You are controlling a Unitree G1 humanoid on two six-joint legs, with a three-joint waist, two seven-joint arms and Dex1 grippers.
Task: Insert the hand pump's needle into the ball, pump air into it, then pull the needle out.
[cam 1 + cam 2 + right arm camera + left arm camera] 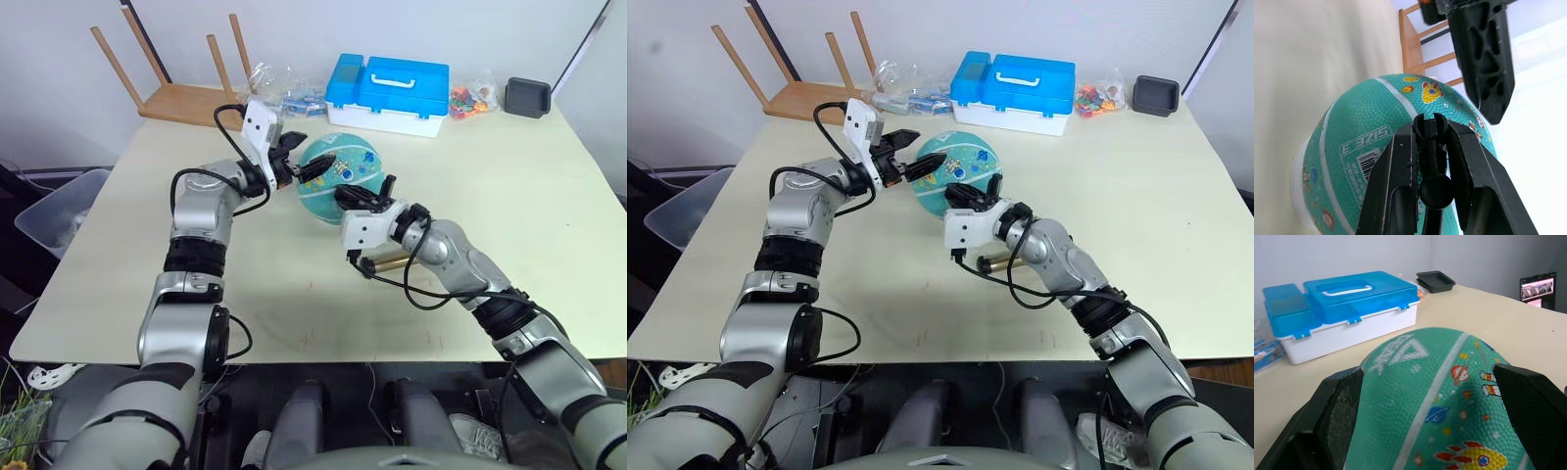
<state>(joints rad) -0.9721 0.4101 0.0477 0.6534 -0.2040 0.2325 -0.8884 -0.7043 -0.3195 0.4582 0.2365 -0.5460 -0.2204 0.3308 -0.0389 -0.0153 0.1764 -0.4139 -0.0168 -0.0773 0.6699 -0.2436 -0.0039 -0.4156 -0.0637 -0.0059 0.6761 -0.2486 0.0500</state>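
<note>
The teal ball [342, 176], cartoon-printed, sits between the open left gripper's [312, 166] fingers, a blue-lidded box [387, 90] beyond; the right gripper [367, 194] pinches the hand pump's [384, 261] needle end.

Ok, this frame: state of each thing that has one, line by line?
ball: on the table, left gripper open around its top
hand pump: barrel lying on the table under the right wrist
right gripper: shut on the pump's black end piece, at the ball
blue toolbox: lid closed
</note>
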